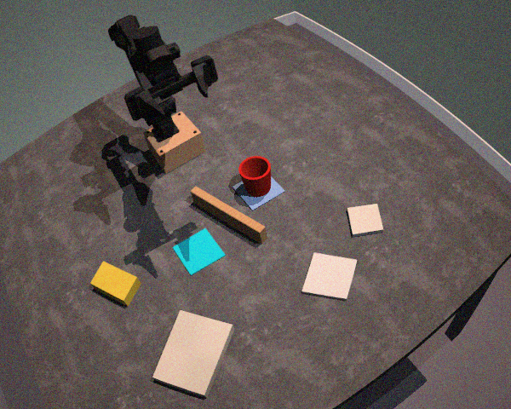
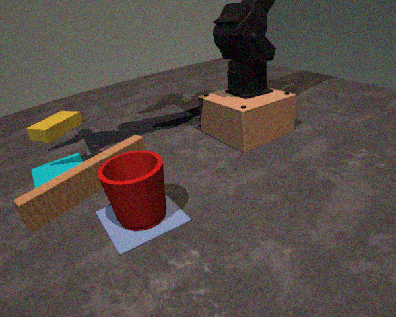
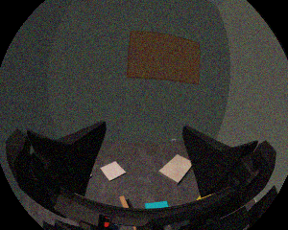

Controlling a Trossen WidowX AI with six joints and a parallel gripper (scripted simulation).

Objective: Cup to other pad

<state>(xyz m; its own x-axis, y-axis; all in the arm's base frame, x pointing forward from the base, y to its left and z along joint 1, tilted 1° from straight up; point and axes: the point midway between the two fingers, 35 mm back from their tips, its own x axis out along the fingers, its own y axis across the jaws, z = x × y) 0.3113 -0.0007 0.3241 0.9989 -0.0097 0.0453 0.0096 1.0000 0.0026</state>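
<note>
cup: rigid, tapered, open top; keep upright
grip: mid-wall, opposite sides
jaws: wide open, empty, upper left of frame

A long wooden bar stands on edge on the bench, slanting — a yellow block sits well apart from it. Three pale flat tiles — small, medium, large — lie spread out, none touching.

The cup looks like smooth matt plastic, the bar and the arm's base block grained wood, and the table rough and mottled like stone.
</note>
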